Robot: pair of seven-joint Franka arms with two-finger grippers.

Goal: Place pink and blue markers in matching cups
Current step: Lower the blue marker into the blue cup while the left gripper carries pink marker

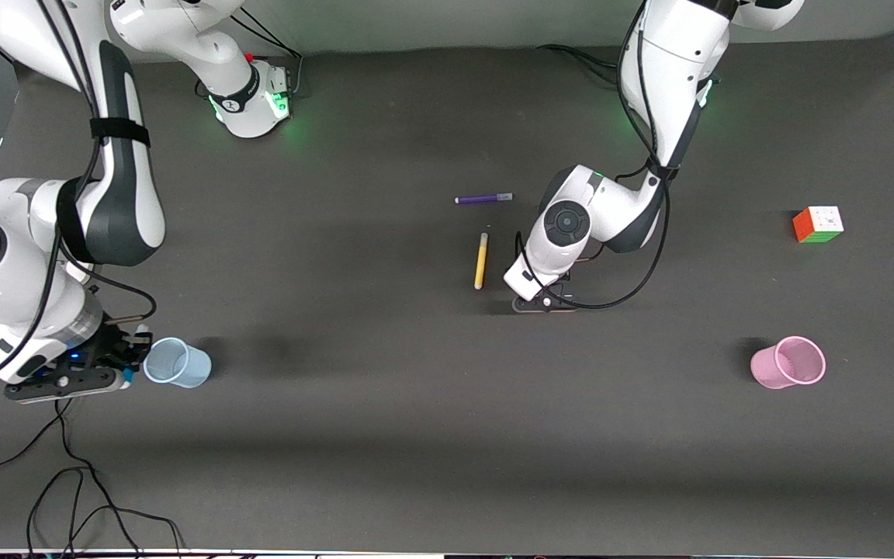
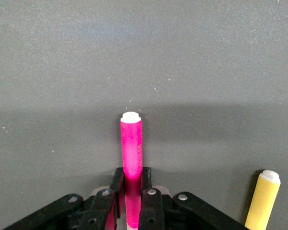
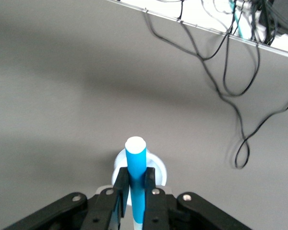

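Two arms are at work over the dark table (image 1: pixel 416 435). The left hand (image 2: pixel 129 203) is low over the middle of the table, and its fingers (image 2: pixel 108 199) are clamped on the pink marker (image 2: pixel 131 153), which sticks out straight past the fingertips with its white end leading. In the front view that hand (image 1: pixel 544 301) sits just beside the yellow pen (image 1: pixel 481 261), toward the left arm's end of the table from it; the pink marker itself is hidden there under the wrist. The left wrist view also catches the yellow pen (image 2: pixel 263 199) lying on the table next to the hand.

A purple pen (image 1: pixel 483 199) lies farther from the front camera than the yellow one, near its upper end but apart from it.

Over at the right arm's end, the right hand (image 3: pixel 134 201) grips the blue marker (image 3: pixel 136 179), fingers (image 3: pixel 113 201) pinched on its barrel. Its white end points down at the blue cup (image 3: pixel 156 172), whose rim shows directly under the marker in the right wrist view. From the front, the right hand (image 1: pixel 117 361) hangs right beside the blue cup (image 1: pixel 177 362), which stands upright on the table.

The pink cup (image 1: pixel 788 362) stands upright well apart, toward the left arm's end of the table. A colourful puzzle cube (image 1: pixel 818 223) rests farther from the front camera than that cup.
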